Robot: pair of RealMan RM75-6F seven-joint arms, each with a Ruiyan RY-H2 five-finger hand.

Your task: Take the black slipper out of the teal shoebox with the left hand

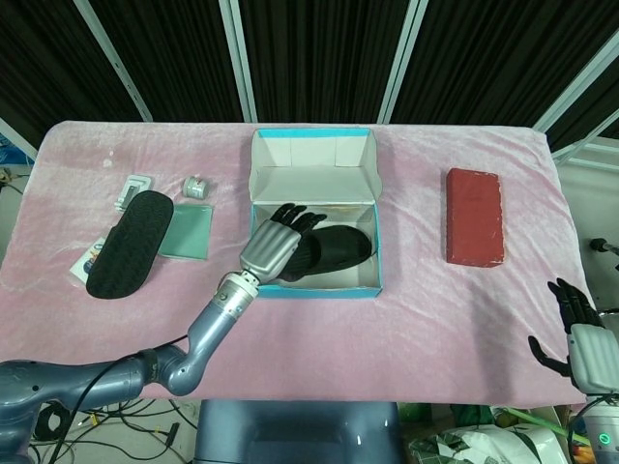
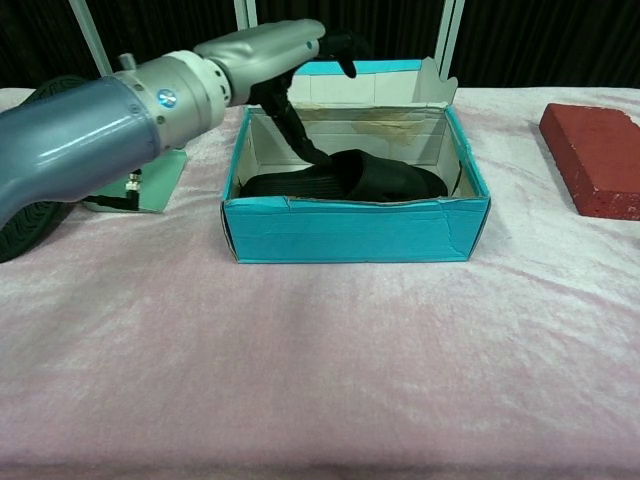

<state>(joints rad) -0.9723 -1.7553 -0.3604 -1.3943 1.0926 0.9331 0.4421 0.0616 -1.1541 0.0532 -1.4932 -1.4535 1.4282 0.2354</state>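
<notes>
The black slipper (image 1: 338, 249) (image 2: 375, 175) lies inside the teal shoebox (image 1: 319, 290) (image 2: 355, 230), whose lid stands open at the back. My left hand (image 1: 276, 242) (image 2: 275, 50) hovers over the slipper's left end with its fingers spread and holds nothing. In the chest view its thumb reaches down to the slipper's edge, and I cannot tell whether it touches. My right hand (image 1: 583, 338) hangs past the table's front right corner, fingers apart and empty.
A second black slipper (image 1: 129, 242) (image 2: 20, 225) lies sole up at the left, beside a green tray (image 1: 189, 232) (image 2: 150, 190). Small items lie behind them. A red brick (image 1: 474, 215) (image 2: 595, 155) sits to the right of the box.
</notes>
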